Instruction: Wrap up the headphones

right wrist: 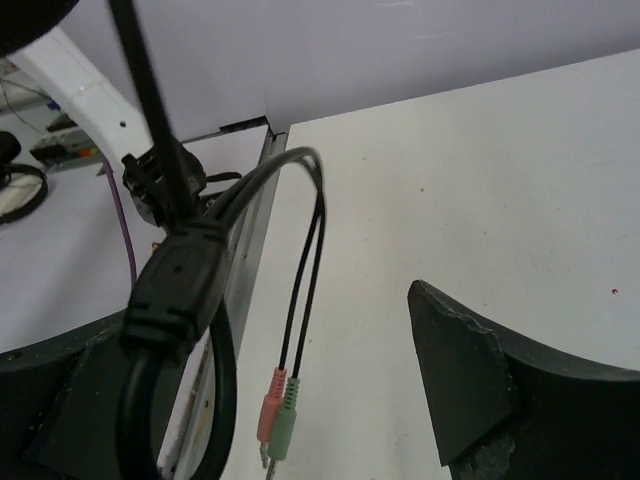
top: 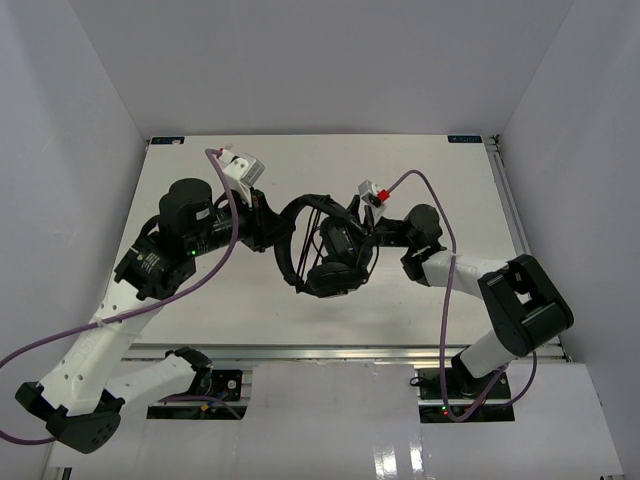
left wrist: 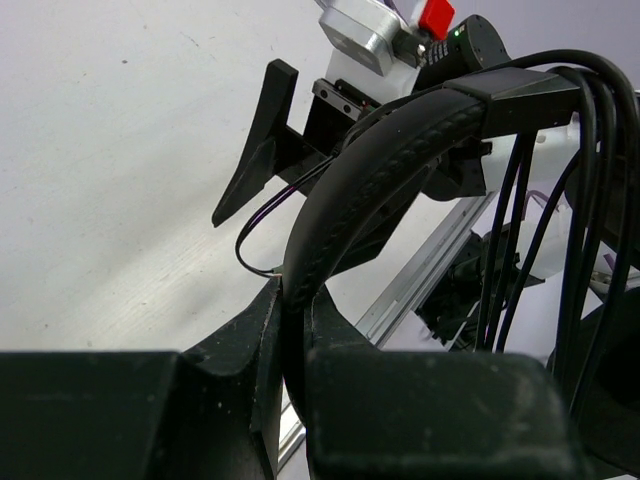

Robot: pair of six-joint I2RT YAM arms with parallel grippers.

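You find no legible text, brand, number or sign in any of the three views. The small dark tags (top: 166, 139) at the far corners of the table (top: 420, 160) carry marks too small to read.

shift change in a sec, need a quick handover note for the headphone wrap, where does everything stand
Left gripper: shut on the headband of the headphones.
Right gripper: open; the cable lies by its left finger, not clamped.
Done: several cable strands already run over the headband.
Left: the tail with the pink and green plugs hangs loose; it likely needs regrasping and winding on.
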